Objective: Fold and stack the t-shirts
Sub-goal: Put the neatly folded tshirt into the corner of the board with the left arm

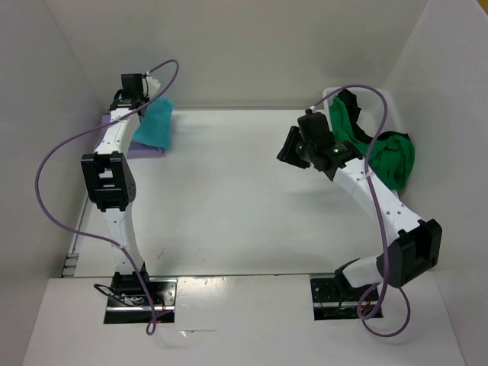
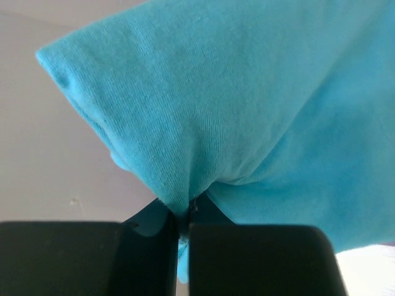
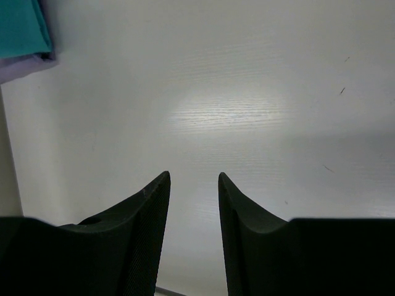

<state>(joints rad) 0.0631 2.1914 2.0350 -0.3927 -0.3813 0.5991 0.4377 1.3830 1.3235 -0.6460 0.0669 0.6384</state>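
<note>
At the far left, our left gripper (image 2: 183,219) is clamping tight on a fold of the turquoise shirt (image 2: 247,92), which we judge we are stacking onto the lavender shirt (image 1: 145,151). Our right gripper (image 3: 194,185) is hovering half open and empty over the table (image 1: 229,191). Next we are likely releasing, then fetching the green shirt (image 1: 393,160) and black shirt (image 1: 348,97) heaped far right.

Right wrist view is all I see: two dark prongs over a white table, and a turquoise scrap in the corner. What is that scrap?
Observer: A turquoise shirt. The jaws of the left arm are shut on a fold of it.
Operator: Are there any other shirts I'm missing?
Observer: Yes, a green shirt and a black shirt, heaped together at the table's far right.
</note>
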